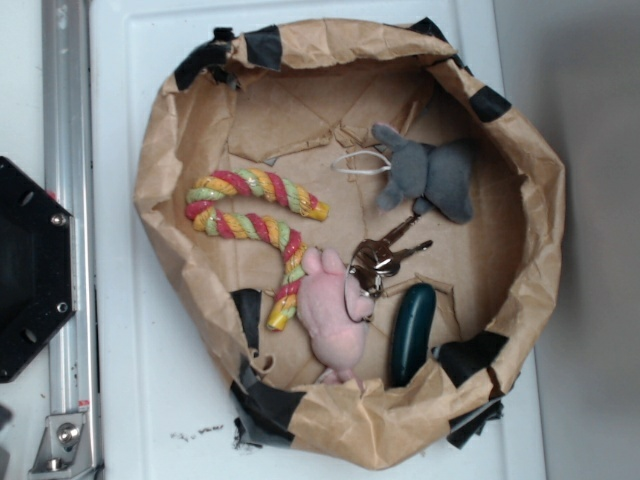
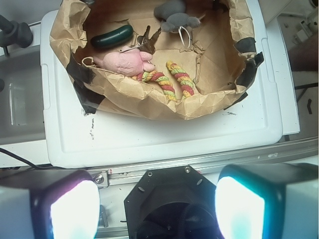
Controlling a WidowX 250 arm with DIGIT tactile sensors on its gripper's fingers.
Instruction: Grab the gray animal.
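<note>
The gray animal [image 1: 430,175] lies in the right part of a brown paper basket [image 1: 160,180], with its white string loop [image 1: 360,165] to its left. In the wrist view the gray animal [image 2: 174,17] sits at the far top of the basket [image 2: 149,99]. My gripper [image 2: 157,206] shows only in the wrist view. It is open and empty, with two bright pads [image 2: 75,209] wide apart. It hangs over the black robot base, well short of the basket. The gripper is out of the exterior view.
In the basket are a pink plush animal [image 1: 335,315], a colored rope toy [image 1: 255,215], a bunch of keys [image 1: 385,255] and a dark green oblong object [image 1: 412,330]. The basket stands on a white tray [image 1: 150,400]. A metal rail [image 1: 65,200] and the black base [image 1: 30,265] are at the left.
</note>
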